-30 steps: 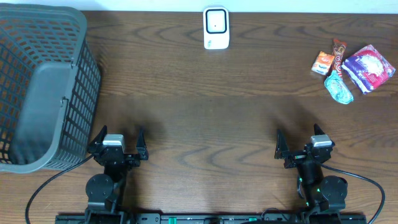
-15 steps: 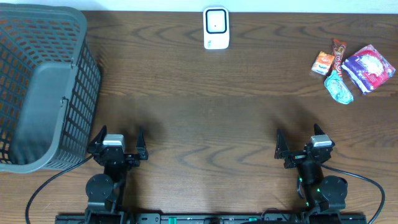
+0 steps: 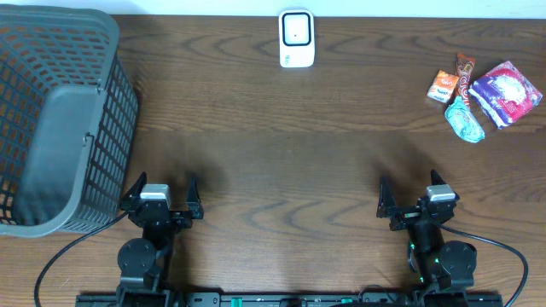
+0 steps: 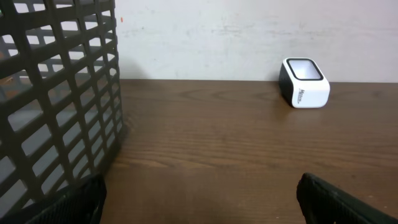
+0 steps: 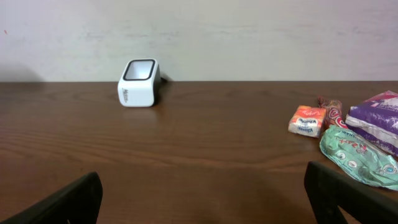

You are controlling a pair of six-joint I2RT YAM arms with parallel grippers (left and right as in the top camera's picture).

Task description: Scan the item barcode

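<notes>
With my left claw (image 3: 164,189) and right claw (image 3: 414,196) both spread wide and empty at the desk's (image 3: 281,145) near edge, I risk pinching two of the touching snack packets (image 3: 478,95) far right, or showing the scanner (image 3: 296,38) a crumpled barcode.

A dark brown wooden table (image 3: 281,153) with wavy grain fills the scene; a plain off-white wall (image 4: 217,31) runs along its far edge.
</notes>
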